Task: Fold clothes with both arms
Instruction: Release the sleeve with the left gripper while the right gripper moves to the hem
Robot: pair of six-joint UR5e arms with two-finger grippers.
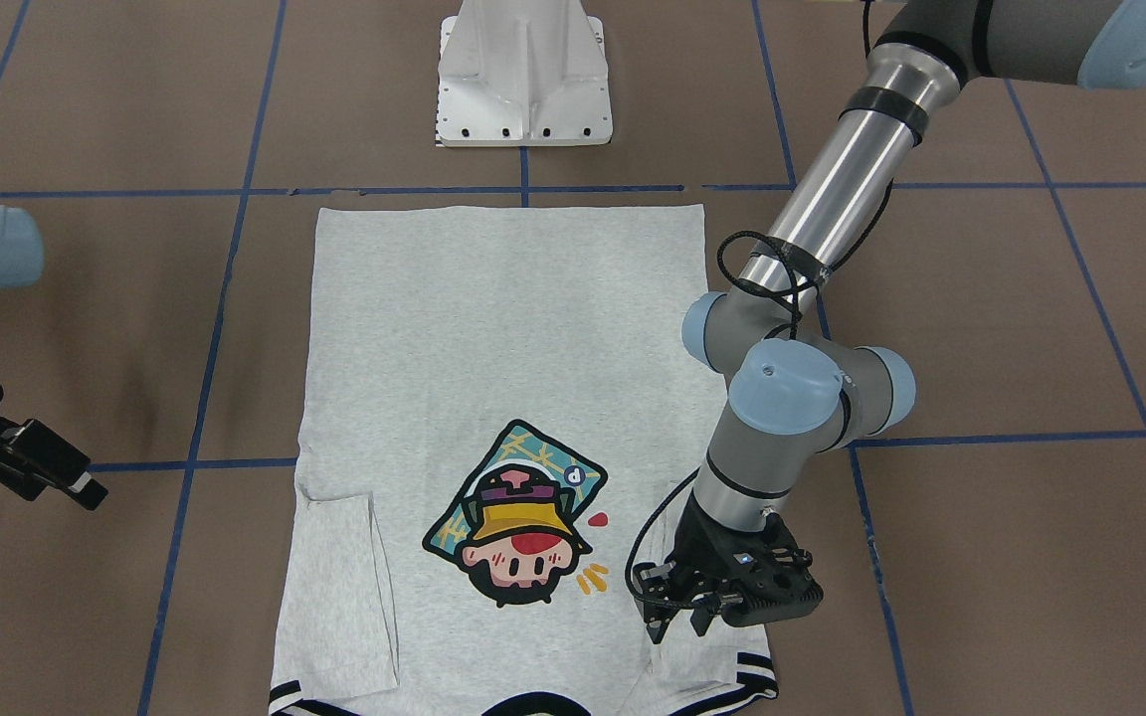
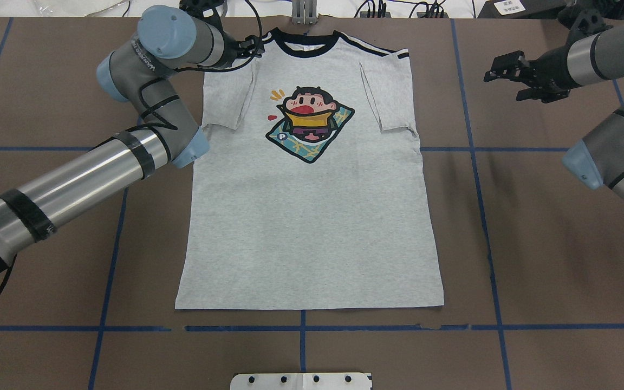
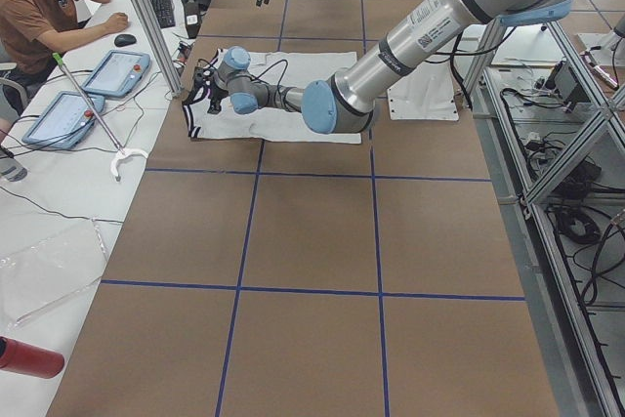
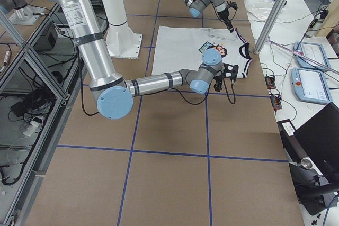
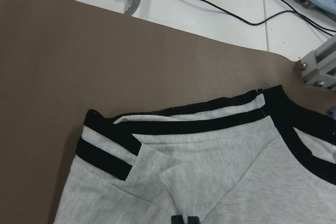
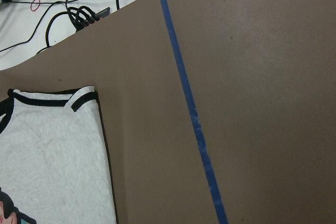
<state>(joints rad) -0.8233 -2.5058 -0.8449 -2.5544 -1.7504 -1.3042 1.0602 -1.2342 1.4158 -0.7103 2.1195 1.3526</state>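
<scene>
The light grey T-shirt [image 2: 312, 216] lies flat and face up on the brown table, collar at the far edge, both sleeves folded inward onto the body. My left gripper [image 1: 680, 625] sits low over the shirt's shoulder by the striped cuff [image 5: 105, 156]. In the front view its fingertips [image 5: 178, 219] stand apart above the fabric, so it looks open and clear of the T-shirt [image 5: 210, 182]. My right gripper [image 2: 493, 73] hovers open over bare table, well to the right of the other folded sleeve [image 2: 390, 92].
The white pedestal base [image 1: 523, 80] stands at the robot's edge. Blue tape lines [image 6: 191, 108] grid the table. Beyond the far edge are cables, tablets [image 3: 117, 70], a frame post [image 3: 146, 17] and a seated person [image 3: 39, 7].
</scene>
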